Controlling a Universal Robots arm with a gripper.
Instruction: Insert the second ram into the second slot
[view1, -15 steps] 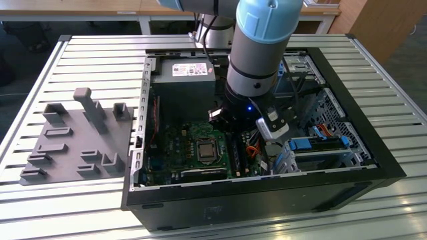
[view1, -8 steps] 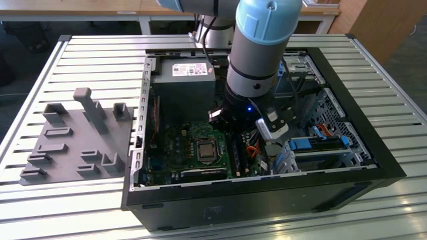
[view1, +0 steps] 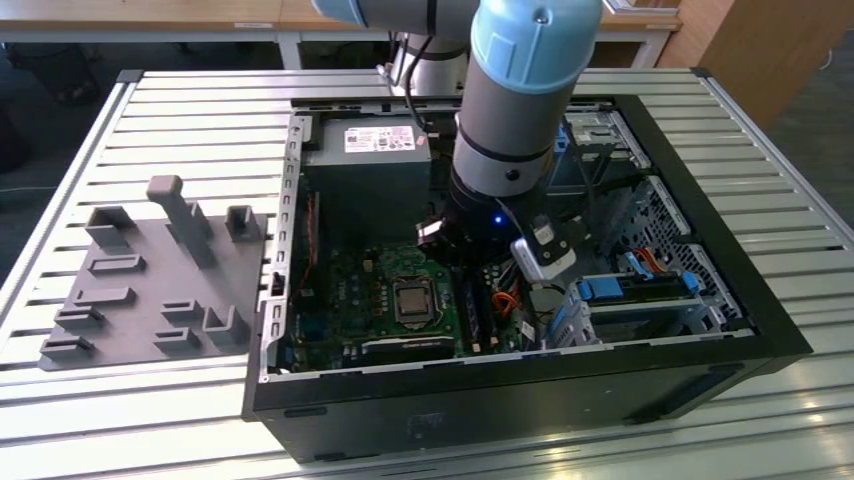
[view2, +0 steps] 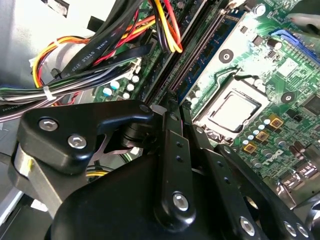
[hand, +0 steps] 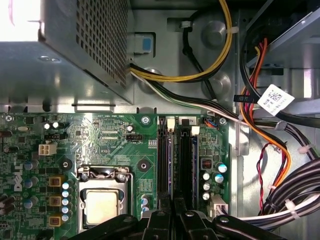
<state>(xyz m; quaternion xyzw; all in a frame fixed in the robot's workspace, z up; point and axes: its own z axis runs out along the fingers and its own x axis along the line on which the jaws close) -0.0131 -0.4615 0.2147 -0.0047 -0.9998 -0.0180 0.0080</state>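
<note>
A slatted metal table (view1: 187, 110) carries an open black computer case (view1: 534, 400) lying on its side, with a grey plastic holder tray (view1: 147, 275) beside it toward the exterior view's left. The robot arm (view1: 514, 110) reaches down into the case over the green motherboard (view1: 360, 290). A grey power supply box (hand: 65, 55) sits at the far end of the case, and bundles of coloured cables (hand: 270, 135) run along the board's edge. The bare processor lies near the memory slots (hand: 186, 160).

The gripper (hand: 172, 207) hovers right over the slots, its black fingers (view2: 172, 150) pressed close together. The second ram (hand: 170, 162), a thin dark-blue stick, stands on edge in a slot directly in line with the fingertips; whether the fingers actually touch it, I cannot tell.
</note>
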